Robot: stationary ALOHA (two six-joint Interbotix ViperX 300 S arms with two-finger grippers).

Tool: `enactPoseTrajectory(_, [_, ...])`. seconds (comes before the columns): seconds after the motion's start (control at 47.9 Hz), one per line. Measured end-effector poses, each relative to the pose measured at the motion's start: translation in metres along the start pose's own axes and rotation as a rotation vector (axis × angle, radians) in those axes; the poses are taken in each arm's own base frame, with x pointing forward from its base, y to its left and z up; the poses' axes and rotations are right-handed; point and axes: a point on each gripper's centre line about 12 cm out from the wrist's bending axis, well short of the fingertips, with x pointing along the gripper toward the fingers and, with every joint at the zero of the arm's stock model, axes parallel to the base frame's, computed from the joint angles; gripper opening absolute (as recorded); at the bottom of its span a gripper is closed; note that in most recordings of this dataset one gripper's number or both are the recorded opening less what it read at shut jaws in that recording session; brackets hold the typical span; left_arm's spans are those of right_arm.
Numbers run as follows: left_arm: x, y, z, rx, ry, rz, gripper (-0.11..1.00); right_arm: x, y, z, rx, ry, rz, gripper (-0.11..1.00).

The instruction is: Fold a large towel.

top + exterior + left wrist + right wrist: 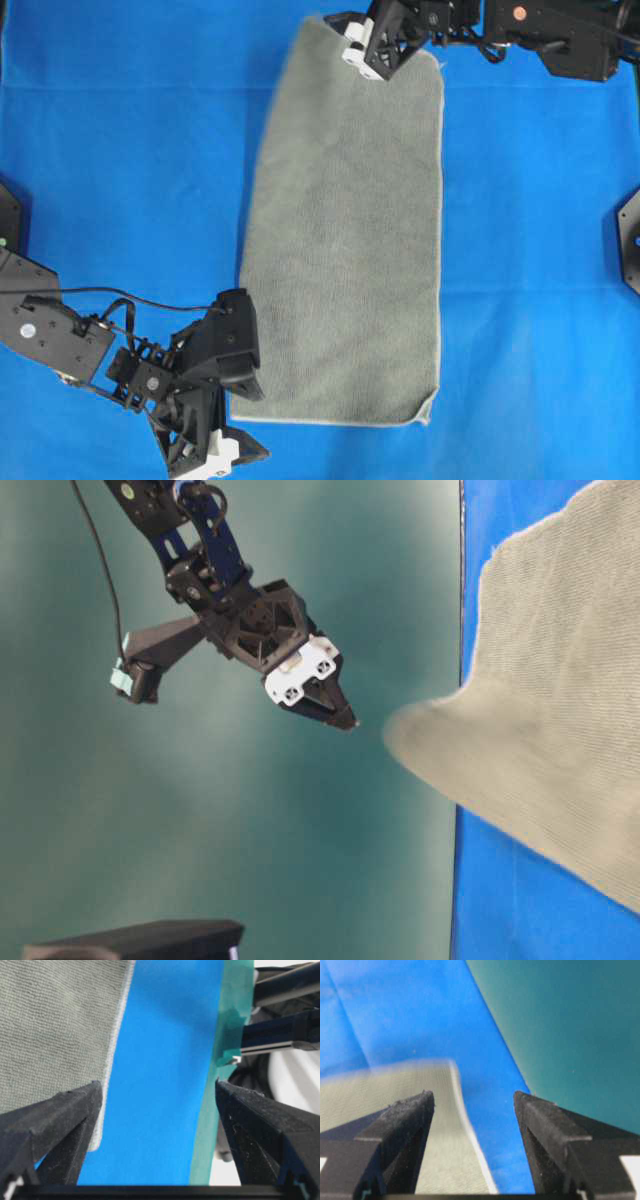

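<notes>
Terry cloth of this kind handles as soft and limp, I judge: the large rectangular grey-green towel with a thin pale stitched hem has no stiffness, so it will sag and drape from any point it is lifted by, though its nap should not slip between padded jaws. Corners and the hemmed edge look like the best places to take hold, 2 at a time, so the cloth hangs square for a fold.

In the overhead view the towel lies as a long strip down the middle of the frame on the bright blue cloth, running from the top edge to near the bottom.

The left gripper, at the lower left of that view, sits just beside the towel's lower left corner. In the left wrist view its jaws stand wide apart with only blue cloth between them, and the towel's hemmed edge lies beside the left finger. It holds nothing.

The right gripper, at the top centre, hangs over the towel's upper end. In the right wrist view its jaws are also spread wide and empty, with the towel's corner lying below them, slightly blurred.
</notes>
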Motion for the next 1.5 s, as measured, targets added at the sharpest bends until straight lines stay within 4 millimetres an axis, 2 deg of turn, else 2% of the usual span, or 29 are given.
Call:
enactPoseTrajectory(0.125, [-0.01,0.001,0.005,-0.001,0.004,0.013,0.82,-0.02,0.003,0.007,-0.012,-0.034,0.007,0.64])
enactPoseTrajectory(0.251, [-0.026,0.015,0.017,-0.005,-0.005,0.055,0.81,-0.056,0.009,0.01,-0.018,-0.084,0.025,0.63])
enactPoseTrajectory(0.439, [-0.062,0.055,0.048,0.039,-0.101,0.123,0.81,-0.119,0.015,0.0,0.022,-0.181,0.074,0.63])
enactPoseTrajectory(0.543, [-0.09,0.088,0.069,0.1,-0.192,0.185,0.81,-0.141,0.014,-0.013,0.067,-0.206,0.09,0.63])
enactPoseTrajectory(0.627, [-0.112,0.121,0.085,0.127,-0.287,0.252,0.81,-0.15,0.013,-0.024,0.095,-0.204,0.092,0.63])
enactPoseTrajectory(0.71, [-0.132,0.14,0.096,0.174,-0.39,0.292,0.81,-0.156,0.017,-0.033,0.103,-0.197,0.105,0.63])
enactPoseTrajectory(0.815, [-0.153,0.146,0.103,0.258,-0.526,0.305,0.81,-0.166,0.029,-0.042,0.087,-0.201,0.145,0.63])
enactPoseTrajectory(0.982, [-0.179,0.142,0.105,0.365,-0.675,0.313,0.8,-0.182,0.045,-0.042,0.061,-0.237,0.206,0.63])
enactPoseTrajectory(1.086, [-0.189,0.154,0.109,0.345,-0.702,0.358,0.8,-0.179,0.043,-0.045,0.066,-0.216,0.188,0.63])
enactPoseTrajectory(1.191, [-0.197,0.182,0.115,0.306,-0.701,0.45,0.8,-0.16,0.035,-0.053,0.08,-0.14,0.143,0.63])
enactPoseTrajectory(1.358, [-0.202,0.237,0.127,0.218,-0.668,0.598,0.8,-0.112,0.015,-0.071,0.116,0.013,0.059,0.63])
enactPoseTrajectory(1.504, [-0.187,0.285,0.134,0.166,-0.591,0.684,0.8,-0.06,-0.009,-0.096,0.155,0.155,-0.002,0.63])
